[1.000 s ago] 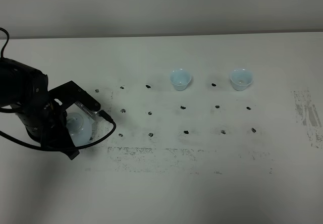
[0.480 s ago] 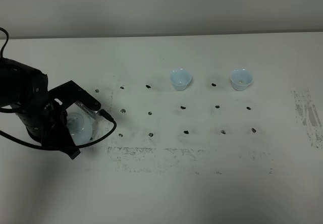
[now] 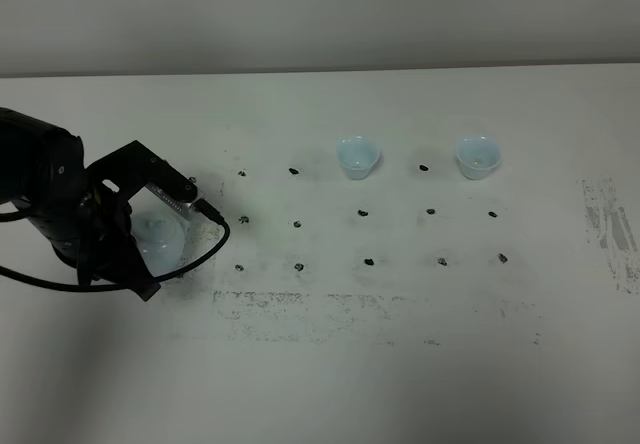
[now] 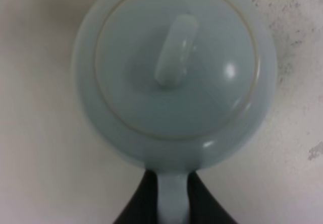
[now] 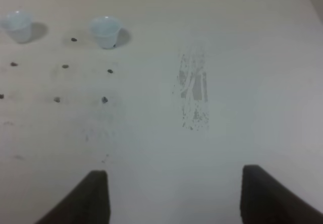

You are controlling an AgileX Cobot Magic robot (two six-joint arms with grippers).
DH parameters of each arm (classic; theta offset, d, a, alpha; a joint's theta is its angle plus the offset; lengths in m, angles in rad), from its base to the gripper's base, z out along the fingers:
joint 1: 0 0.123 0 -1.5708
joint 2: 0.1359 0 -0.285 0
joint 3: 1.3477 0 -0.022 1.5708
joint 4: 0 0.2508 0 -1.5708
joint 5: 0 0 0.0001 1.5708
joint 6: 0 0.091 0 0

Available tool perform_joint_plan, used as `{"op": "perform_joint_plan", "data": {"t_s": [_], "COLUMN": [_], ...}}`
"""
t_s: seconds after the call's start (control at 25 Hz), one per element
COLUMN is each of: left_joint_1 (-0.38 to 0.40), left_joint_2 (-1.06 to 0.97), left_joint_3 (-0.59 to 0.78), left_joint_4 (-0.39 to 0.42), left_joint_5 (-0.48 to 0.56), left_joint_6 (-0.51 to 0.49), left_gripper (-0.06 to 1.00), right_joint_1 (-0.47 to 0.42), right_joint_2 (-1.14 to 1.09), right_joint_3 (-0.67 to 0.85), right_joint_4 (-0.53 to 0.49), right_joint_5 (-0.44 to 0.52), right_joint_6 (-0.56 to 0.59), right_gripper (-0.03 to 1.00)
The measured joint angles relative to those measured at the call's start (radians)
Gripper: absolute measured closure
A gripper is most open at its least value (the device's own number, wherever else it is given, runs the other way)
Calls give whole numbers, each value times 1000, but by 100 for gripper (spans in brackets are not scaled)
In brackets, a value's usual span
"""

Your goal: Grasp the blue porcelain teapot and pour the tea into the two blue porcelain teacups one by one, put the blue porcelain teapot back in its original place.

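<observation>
Holds the blue porcelain teapot, well apart to the left of the two blue porcelain teacups, by its thin loop handle alone in closed left jaws, right jaws gaping empty, so may let it swivel, spilling tea early or shedding the lid.

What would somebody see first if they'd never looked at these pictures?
First, the black left gripper pinching the handle of the pale blue teapot, at the left side of the table. Then the middle teacup and the right teacup, standing apart toward the back.

White table, dark dots, perhaps scuffs
</observation>
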Motion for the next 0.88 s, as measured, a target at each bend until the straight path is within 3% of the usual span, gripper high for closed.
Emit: {"op": "perform_joint_plan", "data": {"t_s": [0.68, 0.88], "left_joint_1": [-8, -8], "left_joint_2": [-86, -86], "left_joint_3": [-20, -114], "left_joint_4": [-3, -5], "left_joint_5": [0, 36], "left_joint_6": [5, 140], "left_gripper": [91, 91], "right_joint_1": [0, 0], "right_joint_2": [0, 0], "right_joint_3": [0, 0], "right_joint_4": [0, 0], "right_joint_5": [0, 0], "right_joint_6": [0, 0], "right_gripper": [39, 39]}}
